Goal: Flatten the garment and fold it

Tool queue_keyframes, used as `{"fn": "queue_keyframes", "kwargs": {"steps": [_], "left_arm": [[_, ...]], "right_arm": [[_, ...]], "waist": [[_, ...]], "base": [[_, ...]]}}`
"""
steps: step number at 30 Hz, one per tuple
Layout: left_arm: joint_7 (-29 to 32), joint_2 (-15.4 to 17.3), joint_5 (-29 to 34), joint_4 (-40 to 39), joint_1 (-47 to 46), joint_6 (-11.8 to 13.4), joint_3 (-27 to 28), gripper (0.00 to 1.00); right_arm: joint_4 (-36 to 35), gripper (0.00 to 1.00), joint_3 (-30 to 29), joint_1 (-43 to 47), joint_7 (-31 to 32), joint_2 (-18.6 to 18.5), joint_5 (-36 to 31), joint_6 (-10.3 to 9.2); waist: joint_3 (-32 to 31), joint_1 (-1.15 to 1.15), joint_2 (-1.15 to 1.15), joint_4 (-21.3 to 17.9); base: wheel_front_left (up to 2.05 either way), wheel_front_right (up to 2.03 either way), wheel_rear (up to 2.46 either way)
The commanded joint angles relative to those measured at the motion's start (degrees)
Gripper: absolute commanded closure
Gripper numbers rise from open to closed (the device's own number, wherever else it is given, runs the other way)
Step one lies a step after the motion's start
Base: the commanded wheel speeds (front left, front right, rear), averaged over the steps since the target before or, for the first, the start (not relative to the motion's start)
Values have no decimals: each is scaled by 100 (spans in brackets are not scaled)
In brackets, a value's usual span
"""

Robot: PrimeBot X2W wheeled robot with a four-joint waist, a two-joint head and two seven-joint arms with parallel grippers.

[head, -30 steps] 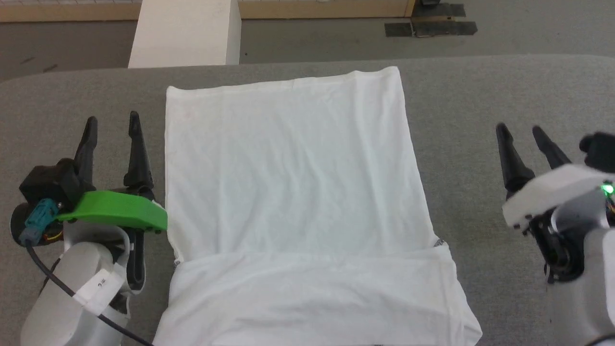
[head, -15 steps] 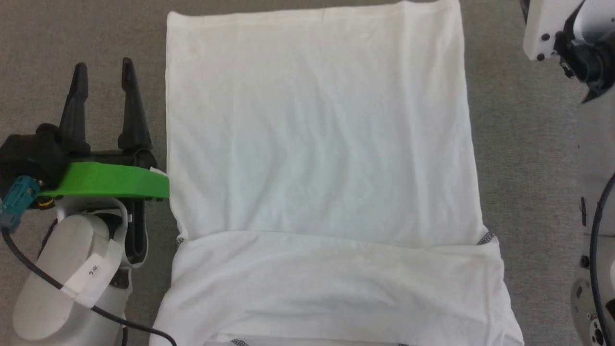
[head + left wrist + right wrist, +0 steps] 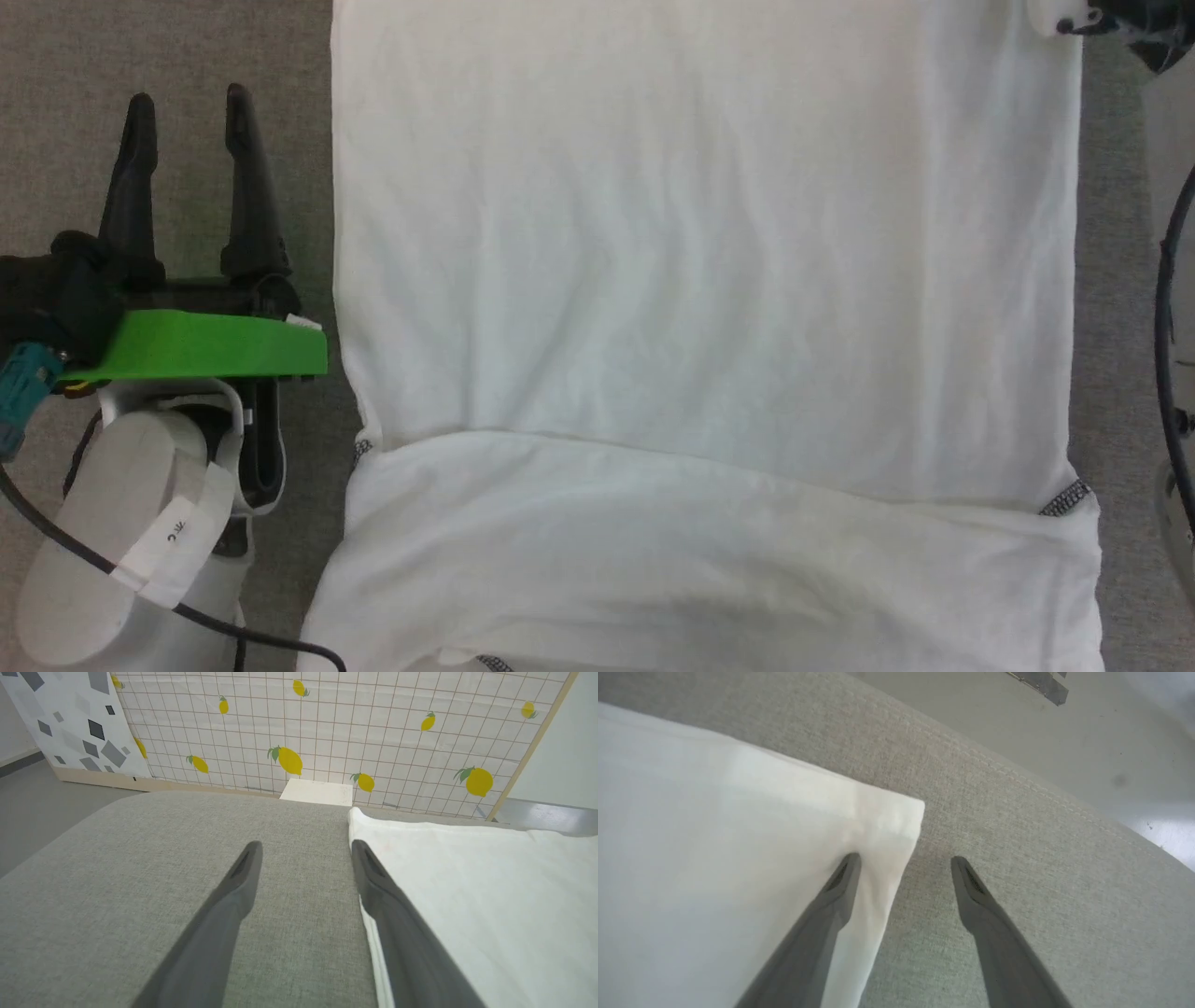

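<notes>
Garment (image 3: 700,280) left edge just beside spread left fingers (image 3: 247,187); grey cushion (image 3: 56,56) beyond

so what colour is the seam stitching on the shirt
The seam stitching is speckled grey; head view shows it best.

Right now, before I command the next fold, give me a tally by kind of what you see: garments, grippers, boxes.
Garment: 1, the white T-shirt, spread on the grey surface.
Grippers: 2, the left gripper and the right gripper, both open.
Box: 1, a white box beyond the surface's far edge.
Total: 4.
</notes>
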Motion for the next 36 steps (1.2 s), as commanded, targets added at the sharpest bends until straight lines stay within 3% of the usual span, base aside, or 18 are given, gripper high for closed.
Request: {"fn": "queue_keyframes", "kwargs": {"steps": [1, 2, 3, 4, 11, 14, 19, 25, 32, 33, 34, 35, 36], "left_arm": [[-25, 5, 21, -24, -82, 10, 8, 0], [-6, 25, 10, -26, -119, -4, 16, 0], [22, 64, 15, -33, -161, -24, 20, 0], [66, 110, 1, -54, -234, -62, 31, 0], [951, 682, -88, 89, -1546, -517, 48, 0], [1862, 880, -307, 552, -2393, -817, -113, 0], [3808, 864, -853, 1544, -3580, -1034, -496, 0], [6063, 827, -1109, 2381, -4324, -861, -1077, 0], [6928, 721, -1230, 2602, -4441, -634, -1306, 0], [7036, 702, -1293, 2621, -4394, -637, -1327, 45], [7074, 668, -1379, 2624, -4357, -635, -1298, 100], [7075, 653, -1428, 2616, -4328, -635, -1274, 100], [6602, 822, -1164, 2579, -4338, -662, -1243, 100]], "right_arm": [[92, 0, 65, 80, 80, 6, 67, -8], [91, 0, 75, 81, 121, 19, 142, -8], [99, 45, 84, 85, 173, 39, 213, -8], [92, 98, 96, 83, 208, 56, 300, -8], [-98, 100, 193, 5, 192, -14, 602, -8], [-193, 100, 230, -42, 123, 22, 704, -8], [-275, 100, 405, -95, 60, 39, 866, -8], [-411, 100, 635, -167, 58, -11, 1019, -8], [-518, 100, 779, -201, 41, -108, 1137, -8], [-524, 100, 792, -199, 35, -114, 1157, -8], [-528, 100, 799, -198, 29, -116, 1171, -8], [-531, 100, 807, -197, 23, -122, 1182, -8], [-552, 100, 798, -227, -50, -143, 1234, -8]], "waist": [[207, -1, 0, 152], [233, -1, 0, 140], [251, -1, 0, 121], [268, -1, 0, 97], [243, -1, 0, -69], [222, -1, 0, -185], [215, -1, 0, -364], [328, -1, 0, -501], [495, -1, 0, -590], [513, -1, 0, -599], [525, -1, 0, -606], [535, -1, 0, -613], [570, -1, 0, -636]], "base": [[0, 0, 0], [0, 0, 0], [0, 0, 0], [0, 0, 0], [0, 0, 0], [0, 0, 0], [0, 0, 0], [0, 0, 0], [0, 0, 0], [0, 0, 0], [0, 0, 0], [0, 0, 0], [0, 0, 0]]}}
